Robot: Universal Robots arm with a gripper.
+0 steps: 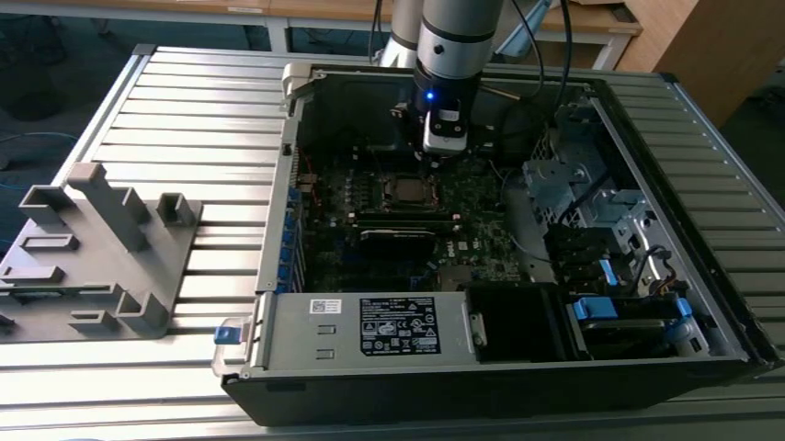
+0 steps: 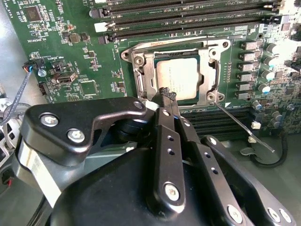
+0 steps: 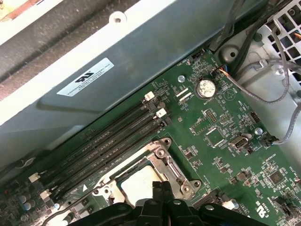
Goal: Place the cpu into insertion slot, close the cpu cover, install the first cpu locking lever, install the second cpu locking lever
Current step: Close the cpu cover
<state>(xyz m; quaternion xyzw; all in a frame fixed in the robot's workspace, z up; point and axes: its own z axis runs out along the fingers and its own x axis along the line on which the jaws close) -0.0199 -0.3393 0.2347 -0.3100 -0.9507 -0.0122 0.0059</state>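
On the bench (image 1: 184, 101), a grey fixture (image 1: 92, 248) lies at the exterior view's left. Inside the open computer case (image 1: 491, 390), the cpu (image 2: 181, 77) sits in the insertion slot (image 1: 405, 190), with the cpu cover (image 2: 210, 70) lowered over it. The hand (image 2: 167, 94), clenched with fingertips together, hovers at the slot's edge. One locking lever (image 2: 244, 128) juts out sideways.

arm (image 1: 457, 41): upright, wrist aimed straight down | gripper (image 2: 167, 95): slim black fingers (image 2: 165, 136) pressed together tip to tip in the second wrist view | blue light (image 1: 432, 95): glowing on wrist housing

The cpu (image 2: 178, 77) has a dull grey metal top, the cpu cover (image 2: 212, 75) is shiny bare metal, the hand (image 2: 167, 93) matt black.
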